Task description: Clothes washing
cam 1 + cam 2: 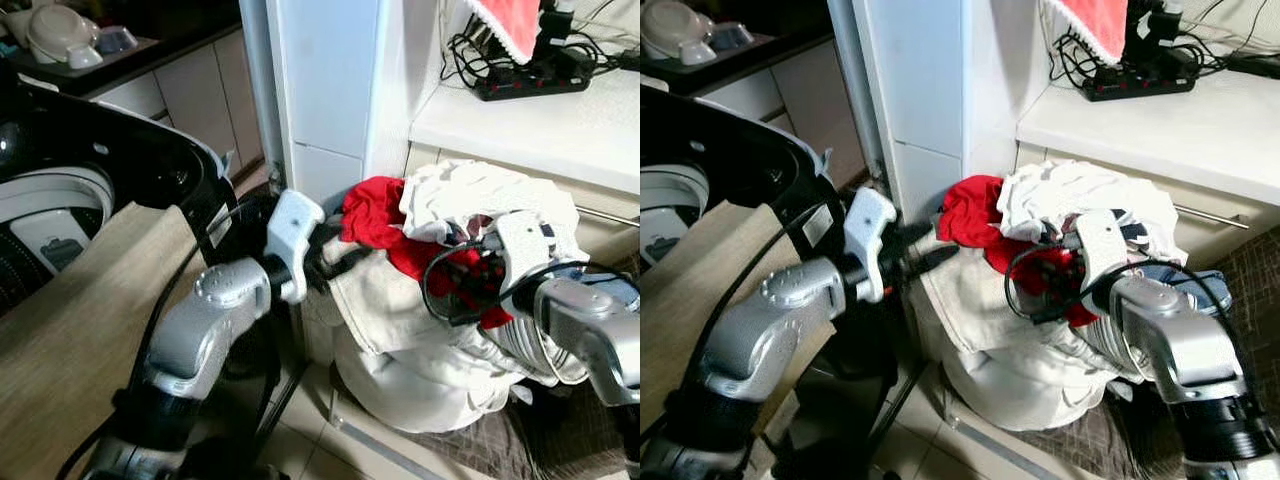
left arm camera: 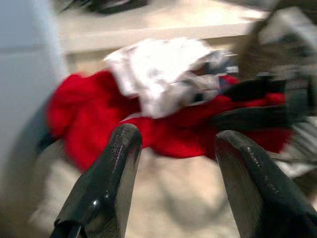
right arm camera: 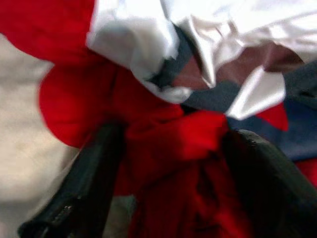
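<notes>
R gripper fingers straddling red garment, L gripper fingers spread, short of it

Both silver arms reach forward at about the same height, bent at the elbow. The left arm comes in from the robot's left, its white wrist housing turned inward, and the left pincer points toward the right arm with its two black fingers spread apart, nothing between them. The right arm angles in from the right, black cable looping off its wrist. The right pincer has its fingers set wide on either side of bunched red cloth.
</notes>
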{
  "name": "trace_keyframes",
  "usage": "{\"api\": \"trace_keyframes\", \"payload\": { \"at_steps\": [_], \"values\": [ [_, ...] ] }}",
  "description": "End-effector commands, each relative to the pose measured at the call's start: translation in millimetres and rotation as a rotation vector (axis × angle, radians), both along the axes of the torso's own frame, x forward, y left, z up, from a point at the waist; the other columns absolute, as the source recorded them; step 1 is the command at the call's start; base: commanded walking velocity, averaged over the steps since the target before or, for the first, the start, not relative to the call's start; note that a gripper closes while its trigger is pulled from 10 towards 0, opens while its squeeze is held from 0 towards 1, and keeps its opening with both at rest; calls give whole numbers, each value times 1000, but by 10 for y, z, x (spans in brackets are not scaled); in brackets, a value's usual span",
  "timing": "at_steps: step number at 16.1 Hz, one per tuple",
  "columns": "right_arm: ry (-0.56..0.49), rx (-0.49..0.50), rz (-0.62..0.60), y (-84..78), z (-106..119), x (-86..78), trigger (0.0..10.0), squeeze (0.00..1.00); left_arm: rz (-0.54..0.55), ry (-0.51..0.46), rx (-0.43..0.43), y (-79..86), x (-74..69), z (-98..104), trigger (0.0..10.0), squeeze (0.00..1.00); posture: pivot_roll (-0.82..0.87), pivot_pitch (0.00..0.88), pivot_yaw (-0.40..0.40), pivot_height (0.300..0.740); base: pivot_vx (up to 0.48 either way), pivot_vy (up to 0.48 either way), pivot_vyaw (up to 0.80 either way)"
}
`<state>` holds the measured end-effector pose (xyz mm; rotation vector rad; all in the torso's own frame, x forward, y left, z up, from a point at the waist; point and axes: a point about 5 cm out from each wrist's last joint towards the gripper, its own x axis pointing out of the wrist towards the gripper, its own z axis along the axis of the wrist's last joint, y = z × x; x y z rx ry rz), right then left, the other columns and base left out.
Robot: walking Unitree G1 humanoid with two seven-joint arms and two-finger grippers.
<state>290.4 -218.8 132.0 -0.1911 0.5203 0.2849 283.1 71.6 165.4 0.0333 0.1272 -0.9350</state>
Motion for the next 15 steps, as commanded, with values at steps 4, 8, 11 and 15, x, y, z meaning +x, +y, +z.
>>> {"api": "trace_keyframes", "payload": {
  "at_steps": [4, 8, 11, 15],
  "values": [
    [10, -66, 39, -14, -84, 68, 7294, 0, -30, -16, 57, -38, -70, -53, 10000, 0, -119, 0, 70, 740, 0, 0, 0],
    [-3, -73, 38, 15, -107, 108, 0, 0, 7, 3, 81, 16, -24, -79, 10000, 0, -116, 0, 71, 740, 0, 0, 0],
    [-10, -67, 46, 30, -110, 115, 0, 0, 12, 3, 82, 20, -17, -73, 10000, 0, -118, 0, 75, 740, 0, 0, 0],
    [-20, -61, 47, 30, -100, 114, 0, 0, 8, 8, 89, 18, -30, -95, 10000, 0, -127, 0, 80, 740, 0, 0, 0]
  ]
}}
